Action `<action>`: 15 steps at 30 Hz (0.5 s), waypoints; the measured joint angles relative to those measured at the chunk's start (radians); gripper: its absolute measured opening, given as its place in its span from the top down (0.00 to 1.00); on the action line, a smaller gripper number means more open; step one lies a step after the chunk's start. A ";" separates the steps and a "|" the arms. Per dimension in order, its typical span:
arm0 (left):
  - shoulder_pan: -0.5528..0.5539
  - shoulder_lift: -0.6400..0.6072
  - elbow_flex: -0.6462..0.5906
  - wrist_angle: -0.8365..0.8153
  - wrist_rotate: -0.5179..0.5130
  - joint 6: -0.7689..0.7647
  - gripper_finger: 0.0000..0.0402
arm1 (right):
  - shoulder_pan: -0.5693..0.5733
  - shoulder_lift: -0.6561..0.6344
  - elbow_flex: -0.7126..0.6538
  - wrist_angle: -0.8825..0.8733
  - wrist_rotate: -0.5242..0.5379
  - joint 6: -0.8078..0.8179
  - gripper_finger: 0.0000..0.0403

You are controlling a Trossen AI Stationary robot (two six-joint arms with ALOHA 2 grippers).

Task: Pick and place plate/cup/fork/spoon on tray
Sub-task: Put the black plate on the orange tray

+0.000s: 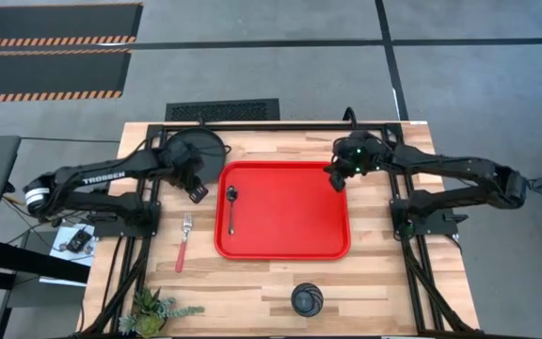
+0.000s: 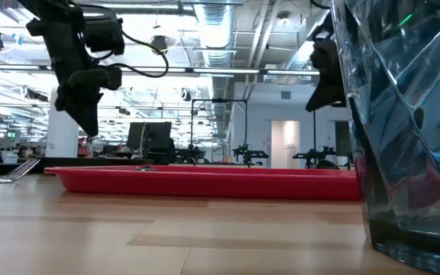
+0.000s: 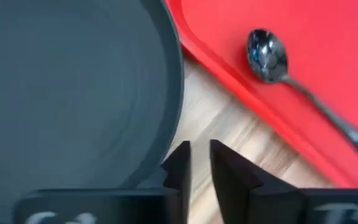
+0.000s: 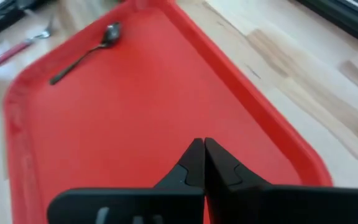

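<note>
At the tabletop's point(image 1: 280, 282) ten o'clock, seen from above, the left claw point(image 1: 197, 193) hangs beside the plate point(image 1: 196, 151), which lies outside the tray point(image 1: 285, 247), just off its upper left corner. The claw's placement at the plate's rim suggests the plate is the item now being addressed. The left wrist view shows what the overhead view cannot: the left claw's fingers point(image 3: 179, 165) stand only slightly parted, hold nothing, and sit at the plate's point(image 3: 73, 93) edge over bare wood.

Below the plate, at about eight o'clock, the fork point(image 1: 183, 243) lies on the wood just beside the tray's left rim, not yet placed. The spoon point(image 1: 231, 209) lies inside the tray near its left edge, bowl toward twelve o'clock, so that part of the task appears done; the left wrist view shows its bowl point(image 3: 267, 55) resting on the red floor.

At six o'clock the cup point(image 1: 307, 299) stands on the tabletop, apart from the tray's lower rim. Only the low view reveals its see-through, faceted wall point(image 2: 403, 122), because it stands right against that camera.

At two o'clock the right claw point(image 1: 336, 178) hovers over the tray's upper right corner. The right wrist view shows its fingers point(image 4: 194, 163) pressed together and empty above the tray's floor point(image 4: 135, 112), a waiting posture by the look of it. That view also catches the fork's point(image 4: 17, 48) red handle beyond the tray's far rim.
</note>
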 joint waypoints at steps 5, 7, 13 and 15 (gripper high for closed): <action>0.000 0.054 0.000 0.033 -0.009 0.056 0.66 | 0.035 0.000 0.000 0.003 0.015 0.003 0.97; -0.003 0.074 0.000 0.066 -0.028 0.071 0.60 | 0.045 0.000 0.000 0.004 0.036 0.010 0.97; -0.005 0.165 0.000 0.117 -0.067 0.134 0.53 | 0.061 0.000 0.000 0.004 0.073 0.020 0.97; -0.005 0.198 0.000 0.121 -0.090 0.146 0.54 | 0.061 0.000 0.000 0.005 0.075 0.020 0.97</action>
